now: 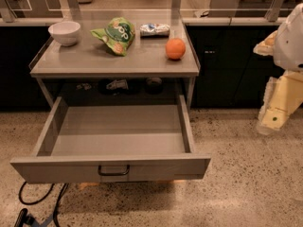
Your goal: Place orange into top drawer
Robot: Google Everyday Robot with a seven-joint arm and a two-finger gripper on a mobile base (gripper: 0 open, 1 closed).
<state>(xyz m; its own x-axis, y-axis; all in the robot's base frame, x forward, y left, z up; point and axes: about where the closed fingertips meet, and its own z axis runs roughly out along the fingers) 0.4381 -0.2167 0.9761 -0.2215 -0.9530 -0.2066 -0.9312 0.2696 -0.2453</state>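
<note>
The orange (175, 48) sits on the grey countertop (142, 63), near its right edge. Below it the top drawer (118, 131) is pulled wide open and holds nothing; its flat front panel carries a small dark bail handle (113, 170). My arm hangs at the far right of the view, beside the counter. Its cream-coloured gripper (273, 119) points down toward the floor, well to the right of the drawer and higher than the orange. It holds nothing that I can see.
A white bowl (65, 32) stands at the counter's back left. A green snack bag (116, 35) and a small white-and-blue packet (155, 29) lie at the back middle. Dark cabinets flank the counter. Black cables (33, 205) lie on the speckled floor at front left.
</note>
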